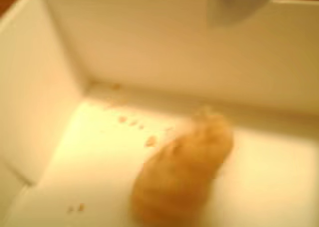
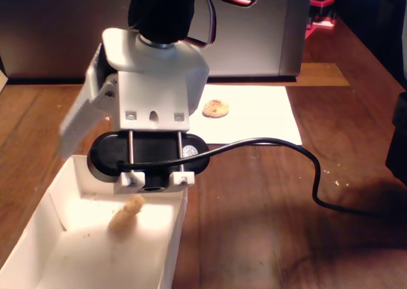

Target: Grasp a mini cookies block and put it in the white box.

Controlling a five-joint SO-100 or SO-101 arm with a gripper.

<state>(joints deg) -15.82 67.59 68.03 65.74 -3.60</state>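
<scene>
Golden mini cookie (image 2: 127, 214) inside the shallow white cardboard box (image 2: 175, 248), blurred, perhaps tilted.

The white plastic two-finger gripper (image 2: 95, 133) hovers above the box with fingers spread, holding nothing; a second round cookie (image 2: 215, 108) lies on the flat white paper sheet (image 2: 267, 114).

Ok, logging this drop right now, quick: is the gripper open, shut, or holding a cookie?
Gripper: open and empty, its finger swung out; the cookie is blurred inside the white box, apparently just released.
</scene>
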